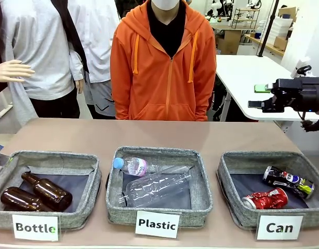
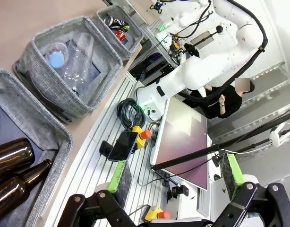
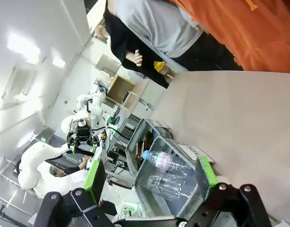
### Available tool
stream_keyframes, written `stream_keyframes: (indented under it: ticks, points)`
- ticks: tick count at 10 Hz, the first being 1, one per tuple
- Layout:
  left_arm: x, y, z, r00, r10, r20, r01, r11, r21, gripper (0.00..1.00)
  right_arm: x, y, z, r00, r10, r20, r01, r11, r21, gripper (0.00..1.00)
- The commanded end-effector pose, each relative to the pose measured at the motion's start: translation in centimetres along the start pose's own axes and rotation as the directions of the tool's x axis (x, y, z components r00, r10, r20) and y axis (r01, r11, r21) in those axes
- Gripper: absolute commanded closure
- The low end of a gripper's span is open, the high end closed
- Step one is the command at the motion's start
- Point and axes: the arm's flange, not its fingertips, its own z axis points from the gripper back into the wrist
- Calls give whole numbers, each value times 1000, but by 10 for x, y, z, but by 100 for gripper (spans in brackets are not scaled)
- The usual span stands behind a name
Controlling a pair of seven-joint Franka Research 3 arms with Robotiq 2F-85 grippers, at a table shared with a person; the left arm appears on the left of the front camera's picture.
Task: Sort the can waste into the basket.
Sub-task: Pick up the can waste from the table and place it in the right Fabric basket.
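Observation:
The grey fabric basket (image 1: pixel 268 155) with the white "Can" label stands at the front right of the table. Inside it lie a crushed shiny red can (image 1: pixel 265 199) and, behind it, a black can (image 1: pixel 287 181) with coloured print. The left wrist view shows the same basket (image 2: pixel 135 38) far off, holding the red can (image 2: pixel 120 34) and the black can (image 2: pixel 114 21). My right gripper (image 1: pixel 258 96) hovers open above and behind the basket, pointing left, with nothing held (image 3: pixel 149 177). My left gripper (image 2: pixel 175 175) is open and empty, off the table's side.
A bin labelled "Plastic" (image 1: pixel 158 152) holds clear bottles in the middle. A bin labelled "Bottle" (image 1: pixel 50 155) at the left holds two brown glass bottles. A person in an orange hoodie (image 1: pixel 164 67) stands at the far side. Bare tabletop lies behind the bins.

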Motion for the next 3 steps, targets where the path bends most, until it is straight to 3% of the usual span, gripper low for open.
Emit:
stream_keyframes:
  ticks: [1,3]
  points:
    - [-3,-2,0,1000,-6,-5,6,1000,-7,0,0,1,2,1000,27,-11,-27,1000,8,0]
    - [-3,-2,0,1000,-6,-5,6,1000,-7,0,0,1,2,1000,27,-11,-27,1000,8,0]
